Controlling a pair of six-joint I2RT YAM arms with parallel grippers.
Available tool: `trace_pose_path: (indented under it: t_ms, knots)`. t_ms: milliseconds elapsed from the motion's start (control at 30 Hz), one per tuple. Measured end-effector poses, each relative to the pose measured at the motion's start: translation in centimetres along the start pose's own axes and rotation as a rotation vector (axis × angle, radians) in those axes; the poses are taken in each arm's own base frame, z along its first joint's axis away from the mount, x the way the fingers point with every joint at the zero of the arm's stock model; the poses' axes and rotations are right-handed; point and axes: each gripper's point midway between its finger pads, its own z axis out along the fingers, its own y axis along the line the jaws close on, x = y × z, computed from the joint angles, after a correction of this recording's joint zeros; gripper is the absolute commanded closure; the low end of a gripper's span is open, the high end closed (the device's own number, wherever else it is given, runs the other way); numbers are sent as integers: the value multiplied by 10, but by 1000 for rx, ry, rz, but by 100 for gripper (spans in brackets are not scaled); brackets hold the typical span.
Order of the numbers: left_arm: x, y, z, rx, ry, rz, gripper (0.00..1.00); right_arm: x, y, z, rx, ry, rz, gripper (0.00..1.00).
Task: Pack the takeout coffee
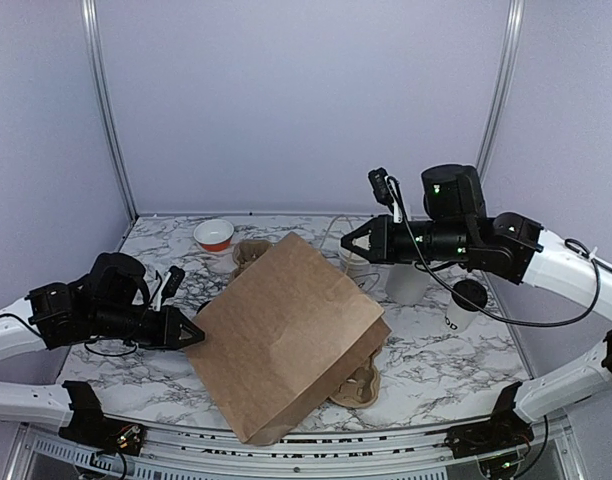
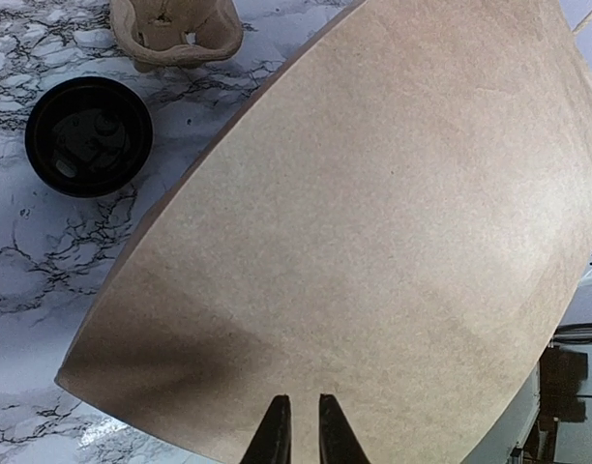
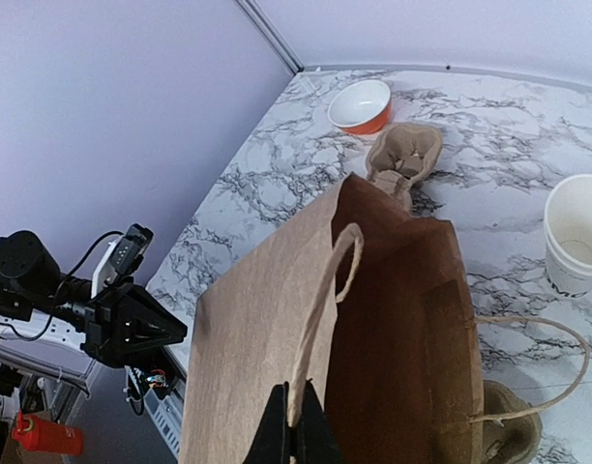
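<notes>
Marble table [image 1: 436,350]. Right claw [image 3: 297,406] clamped on bag [image 1: 286,330] handle [image 3: 320,290]; left claw [image 2: 299,411] at bag's side, grip unclear. Thin handle could tear; mouth could sag shut.

White cup [image 3: 577,232] upright, unlidded; black lid [image 2: 88,135] separate.

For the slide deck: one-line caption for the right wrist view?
Right gripper clamps the handle of the open paper bag; white cup stands beside it.

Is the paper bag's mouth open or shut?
Open: the right wrist view looks into the paper bag, its inside showing; the right hand pinches one handle.
</notes>
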Motion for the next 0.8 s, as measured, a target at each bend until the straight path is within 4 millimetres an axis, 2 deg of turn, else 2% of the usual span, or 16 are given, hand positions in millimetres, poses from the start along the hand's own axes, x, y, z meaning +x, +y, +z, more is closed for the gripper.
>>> trace_pose_path:
  t_ms: [500, 667, 800]
  knots:
    - [18, 16, 22, -80, 82, 4, 91, -4, 91, -19, -94, -93, -166, 100]
    - [23, 19, 31, -93, 106, 6, 91, -2, 113, -13, -118, -100, -219, 100]
    - [27, 22, 39, -105, 125, 8, 91, 5, 128, 1, -131, -87, -263, 100]
